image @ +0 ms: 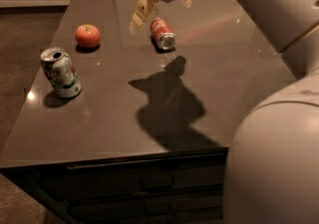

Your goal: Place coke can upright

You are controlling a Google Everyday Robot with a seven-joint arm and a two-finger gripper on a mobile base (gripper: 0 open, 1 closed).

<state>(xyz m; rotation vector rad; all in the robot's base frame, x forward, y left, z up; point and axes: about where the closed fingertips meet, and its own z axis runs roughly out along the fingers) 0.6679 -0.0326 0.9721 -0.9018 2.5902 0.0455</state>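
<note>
1 coke can lies on its side; the hand hovers above it, fingers apart.

Glossy dark tabletop mirrors light; coke can has a shiny metal end; gripper, hanging just above it, has smooth pale plastic-looking fingers spread apart

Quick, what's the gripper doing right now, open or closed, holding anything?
Gripper: open, holding nothing, poised just above the coke can, which lies on its side on the table.
</note>
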